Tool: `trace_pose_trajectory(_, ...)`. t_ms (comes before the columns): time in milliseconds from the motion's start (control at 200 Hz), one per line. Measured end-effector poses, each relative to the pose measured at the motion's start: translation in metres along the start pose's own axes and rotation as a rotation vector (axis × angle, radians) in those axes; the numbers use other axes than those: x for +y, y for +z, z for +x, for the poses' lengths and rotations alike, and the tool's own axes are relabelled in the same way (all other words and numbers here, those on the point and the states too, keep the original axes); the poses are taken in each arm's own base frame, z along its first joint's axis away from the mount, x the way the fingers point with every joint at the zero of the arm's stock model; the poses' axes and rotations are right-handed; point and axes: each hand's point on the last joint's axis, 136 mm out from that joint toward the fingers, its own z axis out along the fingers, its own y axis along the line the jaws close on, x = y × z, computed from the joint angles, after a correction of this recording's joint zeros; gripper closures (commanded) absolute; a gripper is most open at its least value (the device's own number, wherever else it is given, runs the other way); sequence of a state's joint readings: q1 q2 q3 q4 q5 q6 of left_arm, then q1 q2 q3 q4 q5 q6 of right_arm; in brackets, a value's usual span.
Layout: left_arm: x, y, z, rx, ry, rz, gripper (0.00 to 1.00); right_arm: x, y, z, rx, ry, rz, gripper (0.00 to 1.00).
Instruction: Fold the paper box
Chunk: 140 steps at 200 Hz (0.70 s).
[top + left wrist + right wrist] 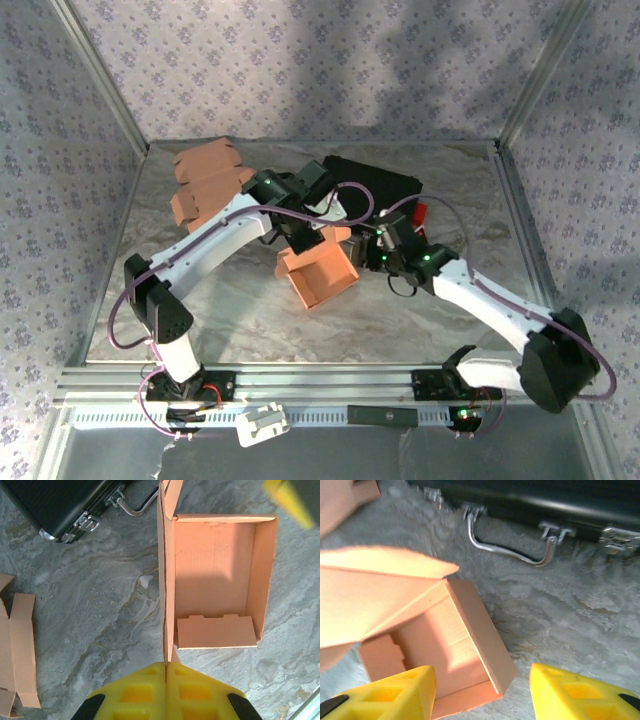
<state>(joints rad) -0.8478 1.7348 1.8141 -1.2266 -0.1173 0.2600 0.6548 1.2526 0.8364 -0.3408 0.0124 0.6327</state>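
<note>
The orange paper box (pixel 318 275) stands open-topped in the middle of the table, with one end flap lying inside it (pixel 216 632). My left gripper (pixel 165 666) is shut on the box's raised lid, pinching the cardboard edge between its yellow fingers. Just right of the box (pixel 455 635), my right gripper (pixel 481 680) is open. Its yellow fingers are still clear of the box, neither one inside it. A loose top flap (pixel 375 595) hangs over the box in the right wrist view.
A black case (pixel 385 185) with a metal handle (pixel 510 550) lies just behind the box. Flat orange cardboard blanks (pixel 205 180) are piled at the back left. Metal frame rails border the marble table (pixel 230 320).
</note>
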Motion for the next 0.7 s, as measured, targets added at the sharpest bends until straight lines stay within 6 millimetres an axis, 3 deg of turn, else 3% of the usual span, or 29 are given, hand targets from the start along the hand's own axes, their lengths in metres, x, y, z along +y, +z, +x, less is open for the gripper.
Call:
trace_pose_trajectory(140, -0.002, -0.001, 0.0, -0.007, 0.02, 0.018, 1.0, -0.002, 0.035, 0.022, 0.079, -0.133, 0.079, 0.51)
trace_pose_trajectory(235, -0.002, 0.0, 0.0, -0.005, 0.027, 0.027, 1.0, -0.007, 0.052, 0.021, 0.099, -0.19, 0.135, 0.51)
trace_pose_trajectory(400, 0.001, 0.006, 0.001, 0.005, 0.024, 0.04, 1.0, -0.006, 0.061, 0.013, 0.092, -0.25, 0.172, 0.61)
trace_pose_trajectory(700, 0.007, 0.027, -0.001, 0.034, 0.005, 0.05, 0.99, -0.016, 0.086, 0.036, 0.166, -0.312, 0.235, 0.79)
